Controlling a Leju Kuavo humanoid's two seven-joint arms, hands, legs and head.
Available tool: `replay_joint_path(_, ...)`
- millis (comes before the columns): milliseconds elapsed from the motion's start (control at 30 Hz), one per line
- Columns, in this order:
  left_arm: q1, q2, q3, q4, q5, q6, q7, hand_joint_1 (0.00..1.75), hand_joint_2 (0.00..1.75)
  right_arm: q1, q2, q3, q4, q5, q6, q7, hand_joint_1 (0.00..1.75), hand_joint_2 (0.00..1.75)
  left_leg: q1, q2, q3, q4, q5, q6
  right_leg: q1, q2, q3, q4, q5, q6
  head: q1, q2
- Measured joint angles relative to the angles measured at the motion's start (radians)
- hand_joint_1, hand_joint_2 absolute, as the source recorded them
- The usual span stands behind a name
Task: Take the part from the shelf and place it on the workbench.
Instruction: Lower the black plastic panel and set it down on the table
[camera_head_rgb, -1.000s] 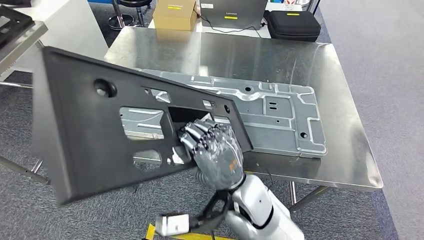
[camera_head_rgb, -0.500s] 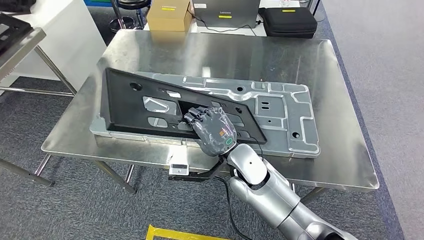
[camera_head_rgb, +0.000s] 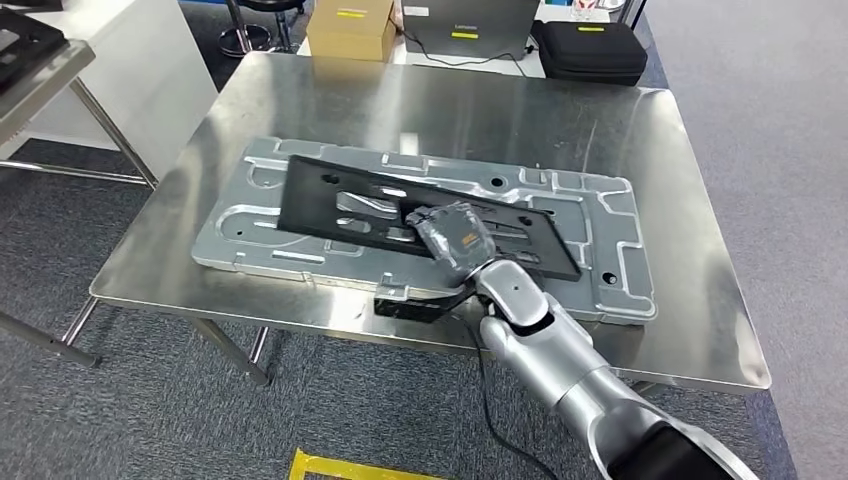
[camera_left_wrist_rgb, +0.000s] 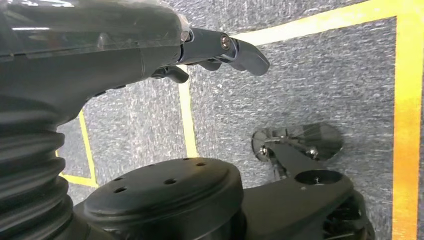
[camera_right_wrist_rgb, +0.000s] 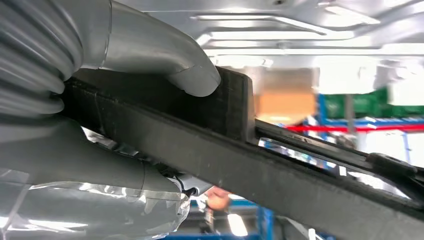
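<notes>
Right hand (camera_head_rgb: 452, 235) fingers on top of black part (camera_head_rgb: 330, 205)

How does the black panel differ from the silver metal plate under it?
The black panel is matte, smaller, and gripped by the right hand; the silver metal plate is shiny, larger, and untouched. The panel lies skewed across the plate, which sits on the workbench. Both are flat with cutouts.

Head view high, facing down at workbench (camera_head_rgb: 300, 100); left wrist faces floor; right wrist close — black part (camera_right_wrist_rgb: 210, 150).
</notes>
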Motion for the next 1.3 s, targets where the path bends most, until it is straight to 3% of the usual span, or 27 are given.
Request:
replay_joint_path(67,0.002,0.002,0.000,0.000,-0.001,-0.003,-0.005,0.00,1.75,-0.009,0.000,-0.019,0.055,-0.008,0.002,-0.003,1.75,1.75,0.000,0.000,0.001,0.001,-0.001,0.002,-0.004,0.000,-0.060,0.107,-0.029,0.005,0.000,0.000)
replay_joint_path(100,0.003,0.003,0.000,0.000,-0.001,-0.005,-0.007,0.00,1.75,-0.011,0.000,-0.025,0.078,-0.011,0.004,-0.003,1.75,1.75,0.000,0.000,0.002,0.001,-0.002,0.002,-0.006,-0.001,-0.069,0.113,-0.017,0.006,0.000,0.000)
replay_joint_path(133,0.003,0.004,0.000,0.000,-0.002,-0.007,-0.009,0.00,1.75,-0.013,-0.001,-0.031,0.096,-0.012,0.006,-0.003,1.75,1.75,0.000,-0.001,0.004,0.002,-0.004,0.000,-0.007,-0.001,-0.056,0.078,0.014,0.005,0.000,0.000)
replay_joint_path(200,0.004,0.004,0.000,0.000,-0.003,-0.011,-0.011,0.00,1.75,-0.024,-0.001,-0.039,0.125,-0.014,0.018,0.001,1.75,1.75,-0.001,-0.001,0.009,0.003,-0.009,-0.005,-0.007,-0.001,0.007,-0.059,0.085,0.000,0.000,0.000)
replay_joint_path(267,0.003,0.004,0.000,0.000,-0.004,-0.016,-0.014,0.00,1.75,-0.041,-0.001,-0.050,0.156,-0.021,0.037,0.003,1.75,1.75,-0.004,-0.001,0.013,0.004,-0.014,-0.014,-0.002,-0.001,0.051,-0.152,0.115,-0.009,-0.001,0.000)
replay_joint_path(333,0.003,0.005,0.000,0.000,-0.003,-0.023,-0.020,0.00,1.75,-0.056,-0.001,-0.061,0.188,-0.034,0.055,0.000,0.87,1.75,-0.005,0.000,0.017,0.001,-0.016,-0.024,0.004,0.000,0.058,-0.168,0.111,-0.017,-0.001,0.000)
replay_joint_path(400,0.002,0.007,0.000,0.000,0.000,-0.029,-0.026,0.00,1.75,-0.070,-0.001,-0.078,0.219,-0.056,0.072,0.000,0.00,1.75,-0.003,0.000,0.018,0.006,-0.025,-0.034,0.000,-0.004,0.070,-0.178,0.113,-0.027,-0.002,0.000)
replay_joint_path(467,0.002,0.009,0.002,0.000,0.006,-0.032,-0.030,0.00,1.75,-0.081,-0.006,-0.112,0.257,-0.090,0.091,0.003,0.00,1.75,-0.002,0.001,-0.011,0.074,-0.068,-0.041,-0.006,-0.015,0.081,-0.188,0.115,-0.035,-0.005,0.000)
replay_joint_path(533,0.003,0.011,0.006,0.000,0.015,-0.031,-0.031,0.00,1.75,-0.085,-0.018,-0.158,0.293,-0.120,0.108,0.001,0.00,1.75,-0.001,0.002,-0.070,0.202,-0.129,-0.048,-0.006,-0.026,0.082,-0.188,0.113,-0.038,-0.007,0.000)
replay_joint_path(567,0.004,0.012,0.009,0.000,0.019,-0.029,-0.032,0.00,1.75,-0.084,-0.025,-0.181,0.308,-0.131,0.114,0.000,0.00,1.75,0.001,0.003,-0.094,0.252,-0.144,-0.051,-0.006,-0.029,0.081,-0.187,0.114,-0.038,-0.007,0.000)
replay_joint_path(600,0.004,0.013,0.012,0.000,0.023,-0.027,-0.033,0.00,1.75,-0.084,-0.032,-0.202,0.322,-0.138,0.118,0.000,0.00,1.75,0.003,0.003,-0.101,0.270,-0.140,-0.054,-0.007,-0.030,0.079,-0.187,0.114,-0.038,-0.007,0.000)
replay_joint_path(633,0.005,0.014,0.014,0.000,0.025,-0.025,-0.036,0.00,1.75,-0.083,-0.038,-0.220,0.332,-0.143,0.120,0.000,0.00,1.75,0.006,0.003,-0.095,0.262,-0.124,-0.056,-0.008,-0.029,0.078,-0.185,0.114,-0.037,-0.007,0.000)
replay_joint_path(733,0.009,0.018,0.021,0.000,0.029,-0.018,-0.047,0.00,1.75,-0.085,-0.047,-0.266,0.350,-0.159,0.120,-0.001,0.00,1.75,0.013,0.002,-0.008,0.093,-0.042,-0.062,-0.014,-0.013,0.073,-0.169,0.108,-0.023,-0.009,0.000)
replay_joint_path(800,0.010,0.019,0.023,0.000,0.030,-0.013,-0.059,0.00,1.75,-0.086,-0.057,-0.302,0.361,-0.175,0.118,-0.004,0.00,1.75,0.012,0.000,0.017,0.035,-0.034,-0.051,-0.012,-0.004,0.062,-0.158,0.108,-0.007,-0.012,0.000)
replay_joint_path(933,0.012,0.021,0.024,0.000,0.030,-0.006,-0.083,0.00,1.75,-0.088,-0.079,-0.378,0.372,-0.210,0.115,-0.022,0.00,1.75,0.007,0.000,0.013,0.027,-0.030,-0.019,-0.017,-0.003,0.049,-0.143,0.102,0.015,-0.011,0.000)
replay_joint_path(1000,0.010,0.021,0.024,0.000,0.030,-0.004,-0.093,0.00,1.75,-0.090,-0.090,-0.408,0.374,-0.227,0.115,-0.031,0.00,1.75,0.007,0.001,0.013,0.024,-0.026,-0.007,-0.019,-0.004,0.010,-0.060,0.055,0.021,-0.010,0.000)
replay_joint_path(1067,0.009,0.022,0.024,0.000,0.030,0.000,-0.105,0.00,1.75,-0.090,-0.101,-0.437,0.377,-0.245,0.114,-0.039,0.00,1.75,0.002,0.001,0.011,0.024,-0.026,0.000,-0.017,-0.004,-0.055,0.070,0.003,0.022,-0.010,0.000)
replay_joint_path(1100,0.010,0.022,0.024,0.000,0.030,0.002,-0.112,0.00,1.75,-0.089,-0.107,-0.452,0.380,-0.252,0.114,-0.043,0.00,1.75,-0.001,0.000,0.011,0.024,-0.026,0.002,-0.017,-0.004,-0.077,0.110,-0.005,0.020,-0.010,0.000)
replay_joint_path(1133,0.011,0.022,0.025,0.000,0.030,0.004,-0.118,0.00,1.75,-0.089,-0.113,-0.468,0.382,-0.260,0.114,-0.048,0.00,1.75,-0.004,0.000,0.012,0.024,-0.027,0.003,-0.015,-0.004,-0.083,0.116,0.007,0.016,-0.010,0.000)
replay_joint_path(1167,0.011,0.022,0.025,0.000,0.030,0.006,-0.124,0.00,1.75,-0.089,-0.119,-0.483,0.384,-0.266,0.114,-0.055,0.00,1.75,-0.007,-0.001,0.014,0.024,-0.027,0.004,-0.012,-0.004,-0.069,0.082,0.035,0.009,-0.010,0.000)
replay_joint_path(1233,0.010,0.020,0.025,0.000,0.030,0.007,-0.136,0.00,1.75,-0.091,-0.130,-0.513,0.385,-0.279,0.114,-0.069,0.00,1.75,-0.012,-0.002,0.017,0.024,-0.029,0.005,0.000,-0.004,-0.007,-0.050,0.101,-0.011,-0.010,0.000)
replay_joint_path(1300,0.008,0.017,0.025,0.001,0.030,0.007,-0.145,0.00,1.75,-0.093,-0.141,-0.539,0.385,-0.290,0.115,-0.081,0.00,1.75,-0.015,-0.002,0.016,0.023,-0.031,0.001,0.010,-0.004,0.034,-0.141,0.127,-0.026,-0.012,0.000)
